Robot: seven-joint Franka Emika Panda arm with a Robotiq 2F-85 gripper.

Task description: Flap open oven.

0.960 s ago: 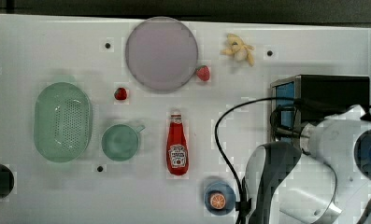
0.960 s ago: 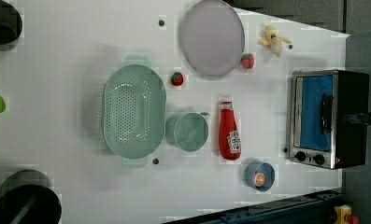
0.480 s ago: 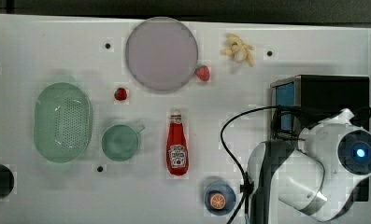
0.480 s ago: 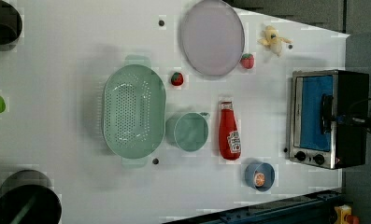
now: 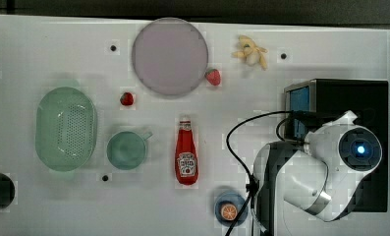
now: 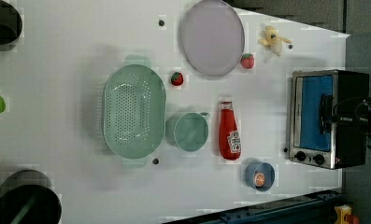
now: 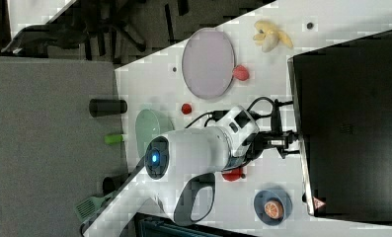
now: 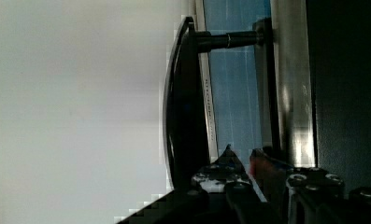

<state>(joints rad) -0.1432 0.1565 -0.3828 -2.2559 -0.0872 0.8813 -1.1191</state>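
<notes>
My pincer (image 7: 288, 140) sits at the front of the large black boxy toaster oven (image 6: 330, 119) with silver front frame and blue-tinted glass door, its fingers (image 8: 230, 163) narrowly spread at the black bar handle (image 8: 185, 98); whether they actually pinch the handle I cannot tell. In the wrist view one finger lies between the handle and the glass, and the door stands closed against the frame. My white arm (image 5: 325, 167) hangs over the oven in the top view, a black cable (image 5: 241, 142) looping from it. The oven stands at the top view's right end of the white table (image 5: 60, 206). Near it lie a small blue bowl holding an orange slice (image 5: 229, 210) and a red ketchup bottle (image 5: 186, 152) on its side. Well apart sit a green mug (image 5: 126, 150), a pale green perforated colander (image 5: 65, 129) and a round lilac plate (image 5: 170, 55).
</notes>
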